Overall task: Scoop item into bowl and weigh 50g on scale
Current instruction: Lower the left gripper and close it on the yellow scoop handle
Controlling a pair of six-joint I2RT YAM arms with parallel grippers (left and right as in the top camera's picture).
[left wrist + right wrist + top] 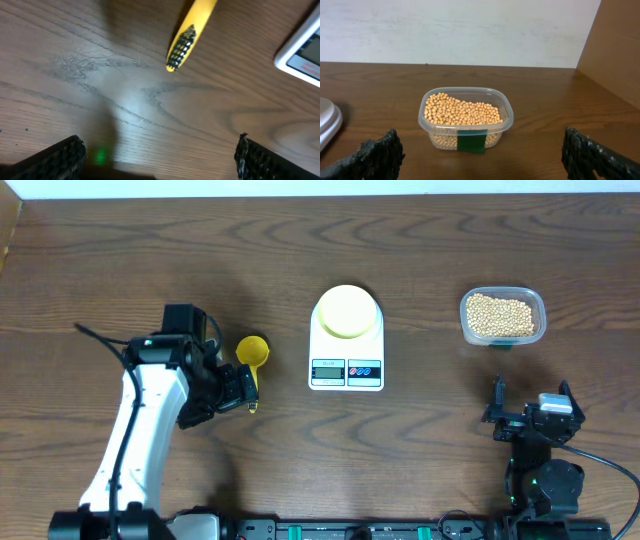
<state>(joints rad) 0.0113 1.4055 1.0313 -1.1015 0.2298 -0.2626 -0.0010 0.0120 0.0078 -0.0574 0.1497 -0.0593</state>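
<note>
Table (420, 240), dark wood grain. Scale (346, 370) at ctr, display and buttons facing the robot; bowl (347, 311) sits on its platform, looks empty from overhead. Beans (500, 316) all in a clear plastic tub (541, 308) w/ a green label (471, 141), to the R of the scale and well apart from it. Yellow scoop (252, 352) lies flat on the table just L of the scale, cup end away from the robot, handle pointing back toward it. Nothing lies btwn scoop and scale, or btwn tub and scale. L arm reaches fwd and angles in toward the ctr, wrist turned down. L gripper (243, 388) is low over the table at the handle end, jaws spread wide, holding nothing. In the L wrist view the handle tip lies ahead of the two fingers (55, 160), roughly midway across the gap, not touching either; a scale corner shows at the R edge. R arm is folded back near the table's front edge. R gripper (531, 392) is level, aimed at the tub, jaws fully apart, empty, w/ the tub ahead and clear of both pads (370, 160).
</note>
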